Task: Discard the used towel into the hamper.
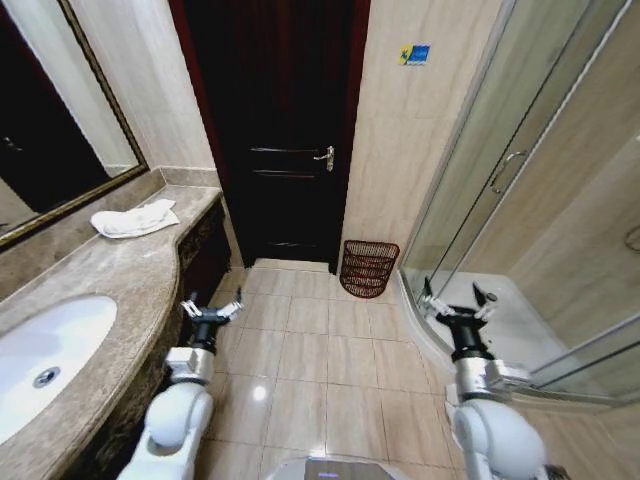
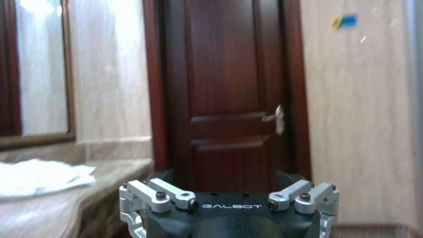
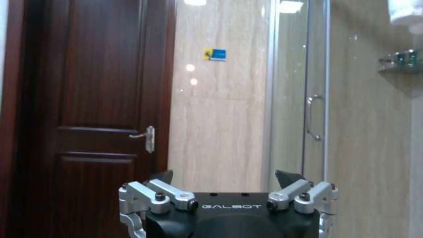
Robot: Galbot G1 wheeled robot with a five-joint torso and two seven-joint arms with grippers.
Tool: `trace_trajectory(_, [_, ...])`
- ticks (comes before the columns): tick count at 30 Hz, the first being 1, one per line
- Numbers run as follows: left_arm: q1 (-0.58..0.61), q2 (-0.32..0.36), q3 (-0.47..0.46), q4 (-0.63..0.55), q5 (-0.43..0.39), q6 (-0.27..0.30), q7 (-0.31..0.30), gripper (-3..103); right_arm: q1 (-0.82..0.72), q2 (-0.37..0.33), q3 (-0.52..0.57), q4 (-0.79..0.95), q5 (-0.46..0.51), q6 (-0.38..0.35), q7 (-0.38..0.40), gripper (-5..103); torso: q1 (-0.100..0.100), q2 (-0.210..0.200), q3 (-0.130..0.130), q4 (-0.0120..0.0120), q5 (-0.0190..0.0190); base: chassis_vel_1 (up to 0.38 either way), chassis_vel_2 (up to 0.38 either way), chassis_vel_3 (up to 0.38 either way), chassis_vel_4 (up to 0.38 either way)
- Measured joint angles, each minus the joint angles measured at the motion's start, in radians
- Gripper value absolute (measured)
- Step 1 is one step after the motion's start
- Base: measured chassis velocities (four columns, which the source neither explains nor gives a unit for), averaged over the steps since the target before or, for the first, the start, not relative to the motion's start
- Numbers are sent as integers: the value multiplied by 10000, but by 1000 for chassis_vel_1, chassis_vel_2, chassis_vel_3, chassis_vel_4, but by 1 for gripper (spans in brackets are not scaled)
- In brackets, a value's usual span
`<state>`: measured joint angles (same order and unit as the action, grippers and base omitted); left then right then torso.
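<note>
White towel (image 1: 134,219) on the surface (image 1: 120,280), well beyond the left gripper (image 1: 211,309), hamper (image 1: 368,268) on floor ahead, right gripper (image 1: 458,304), both jaws apart, empty

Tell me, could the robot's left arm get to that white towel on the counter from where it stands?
Probably not yet. The towel lies at the counter's far end, well ahead of the open left gripper; nothing blocks it, but the robot likely needs to drive closer.

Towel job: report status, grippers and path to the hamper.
Left gripper and right gripper open, empty, held low. Towel on the counter, far end. Hamper on the floor by the door. Nothing on the tiles between.
</note>
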<state>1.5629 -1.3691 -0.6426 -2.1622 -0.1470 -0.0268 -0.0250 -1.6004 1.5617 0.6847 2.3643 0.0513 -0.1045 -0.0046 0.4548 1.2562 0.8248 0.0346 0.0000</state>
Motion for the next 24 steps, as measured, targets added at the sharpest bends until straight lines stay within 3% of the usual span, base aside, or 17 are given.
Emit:
trace_trajectory(2, [-330, 13, 144, -82, 79, 140, 55, 100, 89, 48, -54, 317, 120, -380, 70, 100, 0, 2, -3, -1, 2, 0, 0, 0, 0])
trace_trajectory(7, [-480, 81, 424, 76, 7, 0, -342, 100, 138, 2, 11, -446, -167, 78, 55, 100, 3, -2, 2, -2, 1, 0, 0, 0, 0])
trace_trajectory(10, [-761, 198, 119, -760, -232, 721, -335, 100, 364, -15, -83, 419, 166, -615, 223, 100, 0, 1, -3, 0, 5, 0, 0, 0, 0])
trace_trajectory(12, [-836, 167, 106, -477, -157, 627, -339, 100, 422, 49, -104, 536, 191, -745, 261, 100, -1, 2, -3, -2, 2, 0, 0, 0, 0])
trace_trajectory(14, [-698, 34, 149, 75, 116, 63, -387, 100, 250, 122, -121, 264, -5, -480, 133, 100, 1, -1, 0, -3, -5, 0, 0, 0, 0])
trace_trajectory(20, [-405, 59, 11, -553, -118, 310, -382, 100, 344, 72, -107, 740, 132, -687, 174, 100, -1, 1, -3, 0, 2, 0, 0, 0, 0])
trace_trajectory(24, [-269, 30, 89, -240, -74, 36, -398, 100, 269, 67, -43, 343, -79, -420, 201, 100, 0, 0, -1, -1, -2, 0, 0, 0, 0])
